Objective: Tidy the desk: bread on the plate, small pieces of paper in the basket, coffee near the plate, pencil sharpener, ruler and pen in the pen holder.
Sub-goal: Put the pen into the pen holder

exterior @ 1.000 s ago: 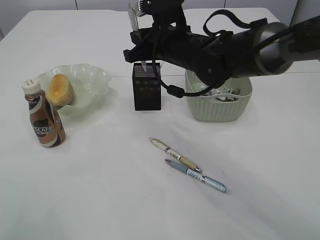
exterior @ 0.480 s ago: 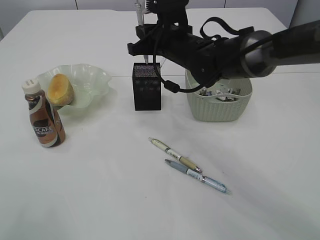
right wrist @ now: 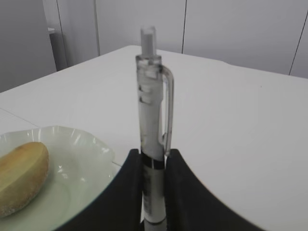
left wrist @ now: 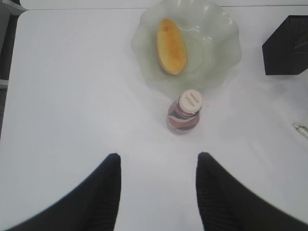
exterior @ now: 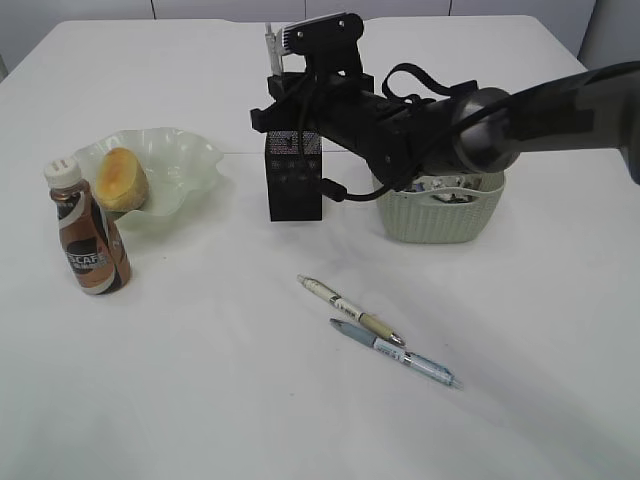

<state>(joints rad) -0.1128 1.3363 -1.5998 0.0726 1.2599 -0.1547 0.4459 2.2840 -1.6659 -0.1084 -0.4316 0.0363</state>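
**Desk-tidying scene: a pen held above the pen holder**

The clear plastic click pen (right wrist: 153,130) stands upright, clamped between the two black fingers (right wrist: 127,192) of the right gripper (exterior: 283,90), which are closed tightly on its barrel. In the exterior view the gripper sits directly above the small square black mesh pen holder (exterior: 294,180); whether the pen's tip is inside the holder cannot be told. Just to the right of the holder stands the oval grey-green perforated plastic basket (exterior: 440,215), partly hidden by the black right arm (exterior: 450,125). To the left, the golden-yellow oval bread (exterior: 120,178) lies in the translucent pale green plate with a wavy rim (exterior: 190,160), and the brown coffee bottle with a white cap (exterior: 88,232) stands upright just beside the plate. Two more pens, one beige (exterior: 350,309) and one pale blue (exterior: 395,352), lie side by side on the white desk (exterior: 200,380). The left gripper (left wrist: 156,192) hangs over the desk near the bottle, its fingers about half spread and empty.
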